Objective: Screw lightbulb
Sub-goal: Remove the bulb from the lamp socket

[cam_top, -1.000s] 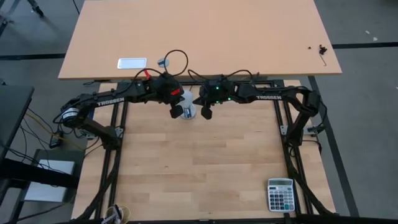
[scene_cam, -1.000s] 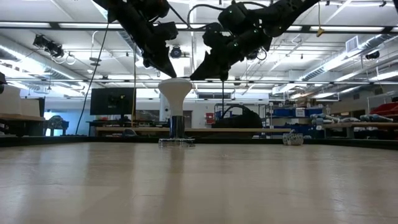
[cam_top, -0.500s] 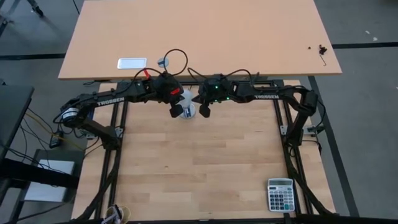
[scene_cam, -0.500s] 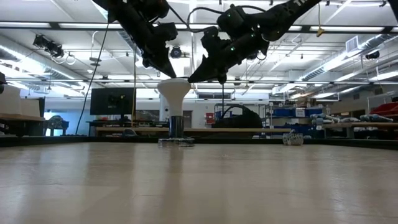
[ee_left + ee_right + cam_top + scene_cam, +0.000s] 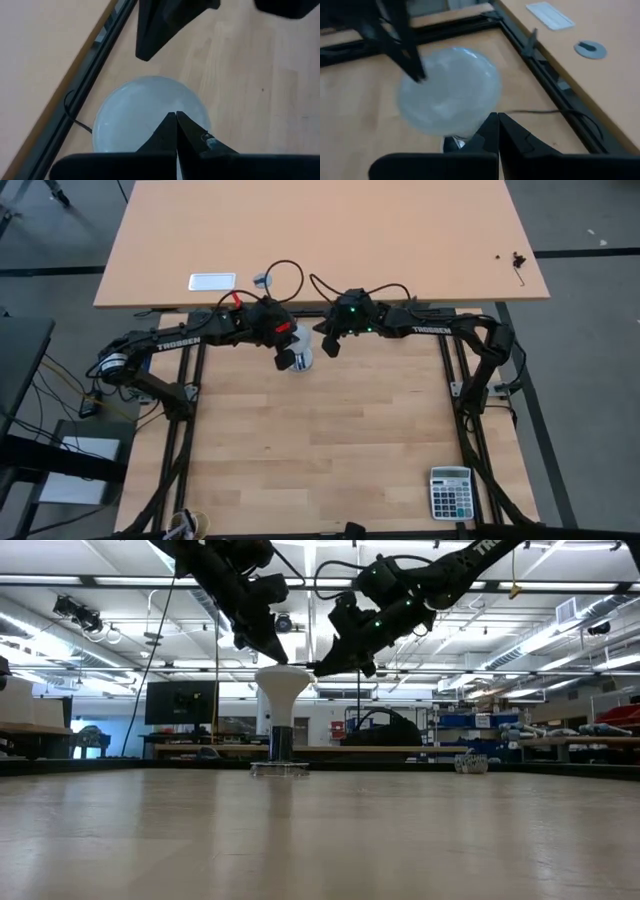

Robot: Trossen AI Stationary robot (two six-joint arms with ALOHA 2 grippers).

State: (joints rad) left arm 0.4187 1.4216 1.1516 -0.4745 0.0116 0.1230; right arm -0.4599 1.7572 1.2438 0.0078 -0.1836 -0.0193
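The white funnel-shaped lightbulb (image 5: 283,687) stands upright, its narrow neck down in a socket (image 5: 280,768) on the table near the far edge. It also shows in the high view (image 5: 304,360). My left gripper (image 5: 277,657) is shut, with its tips just above the bulb's wide head (image 5: 150,115). My right gripper (image 5: 319,669) is shut and slants down beside the head's right rim (image 5: 450,92). The socket's base shows plainly under the bulb. My left gripper's shut fingertips (image 5: 176,120) point down at the top of the bulb's head; I cannot tell whether they touch it. My right gripper's shut fingertips (image 5: 497,120) stand by the head's rim, slanting down from the table's right; I cannot tell whether they touch it.
A calculator (image 5: 451,492) lies at the near right corner. A black cord (image 5: 535,112) runs from the socket toward the far frame rail (image 5: 250,310). Behind the rail is a tan desk with a white plate (image 5: 212,281) and a grey disc (image 5: 262,280).
My right gripper has moved toward the table's far edge, staying by the right side of the bulb's head. It stays shut. The bulb stands as before.
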